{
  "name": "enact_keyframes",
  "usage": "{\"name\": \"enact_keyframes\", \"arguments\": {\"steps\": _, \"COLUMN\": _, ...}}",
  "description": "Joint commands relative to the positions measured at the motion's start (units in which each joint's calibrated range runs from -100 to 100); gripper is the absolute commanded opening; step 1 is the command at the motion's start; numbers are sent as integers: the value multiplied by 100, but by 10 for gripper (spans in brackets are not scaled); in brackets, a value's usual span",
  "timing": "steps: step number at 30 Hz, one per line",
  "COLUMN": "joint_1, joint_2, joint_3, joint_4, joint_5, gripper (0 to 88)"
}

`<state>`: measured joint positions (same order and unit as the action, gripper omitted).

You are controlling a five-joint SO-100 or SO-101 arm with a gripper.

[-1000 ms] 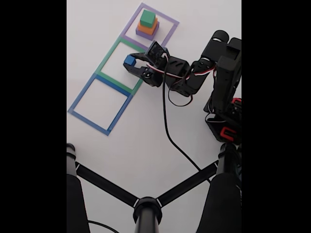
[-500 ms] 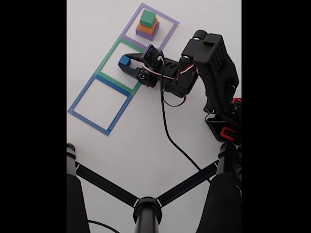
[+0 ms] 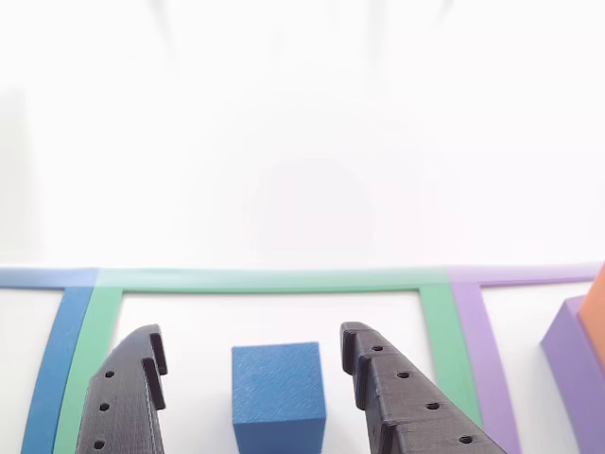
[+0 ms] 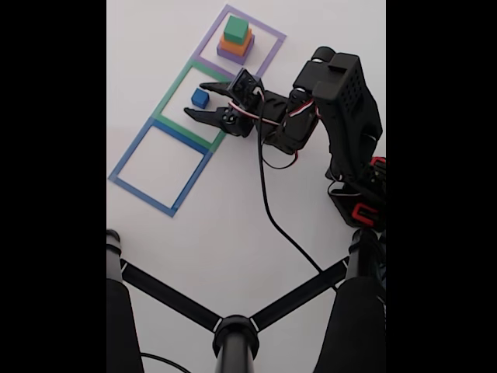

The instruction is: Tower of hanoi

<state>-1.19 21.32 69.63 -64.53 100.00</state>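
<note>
The blue cube rests on the table inside the green tape square. My gripper is open around it, one finger on each side, neither touching it. From the other view, the blue cube stands free between the two black fingers of the gripper. The green block sits on the orange block, which sits on the purple block, inside the purple tape square. The purple block's corner and an orange edge show at the right.
A blue tape square lies beside the green one, with nothing in it. The arm's base stands at the right, and a black cable trails over the table. Black stand legs cross the bottom of the fixed view.
The gripper held the blue cube over the inside of the green square, carried it further into the square, then opened. The cube now sits free on the table.
</note>
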Motion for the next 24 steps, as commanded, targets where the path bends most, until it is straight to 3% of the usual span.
{"name": "enact_keyframes", "arguments": {"steps": 1, "joint_1": 123, "joint_2": -1499, "joint_3": 239, "joint_4": 1034, "joint_5": 0, "gripper": 192}}
{"name": "enact_keyframes", "arguments": {"steps": 14, "joint_1": 489, "joint_2": -6611, "joint_3": 311, "joint_4": 7347, "joint_5": 0, "gripper": 1}}
{"name": "enact_keyframes", "arguments": {"steps": 24, "joint_1": 1220, "joint_2": -7180, "joint_3": -2469, "joint_4": 11580, "joint_5": 0, "gripper": 0}}
